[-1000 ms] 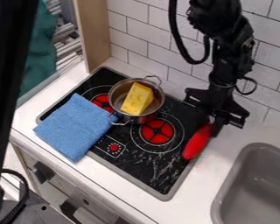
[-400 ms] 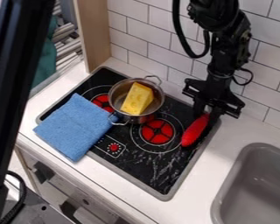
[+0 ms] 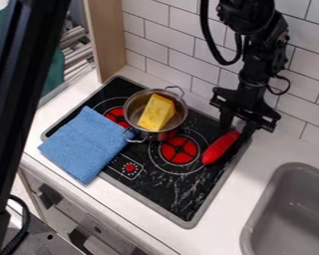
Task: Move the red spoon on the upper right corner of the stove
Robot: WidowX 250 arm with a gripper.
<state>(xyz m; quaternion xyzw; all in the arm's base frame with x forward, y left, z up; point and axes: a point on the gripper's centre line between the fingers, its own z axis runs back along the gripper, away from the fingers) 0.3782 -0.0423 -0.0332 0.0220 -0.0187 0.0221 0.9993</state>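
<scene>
The black gripper (image 3: 236, 130) hangs over the stove's upper right corner, near the tiled wall. Its two fingers stand apart, with a pale gap showing between them, so it is open. Just below and between the fingertips, the red spoon (image 3: 220, 148) lies slanted on the black stove top (image 3: 182, 191), its upper end close to the fingers. The spoon's lower left end reaches the ring around the right red burner (image 3: 179, 150). Any handle beyond the red part is hidden or cannot be made out.
A metal pot (image 3: 177, 118) holding a yellow cheese wedge (image 3: 156, 112) stands left of the spoon. Beside it a folded blue cloth (image 3: 86, 144) covers the stove's left front. The grey sink (image 3: 288, 211) is at the lower right, and the tiled wall (image 3: 165, 45) rises behind.
The gripper has moved slightly back toward the tiled wall, and its fingers have spread. The spoon has shifted left onto the stove and turned to a flatter slant.
</scene>
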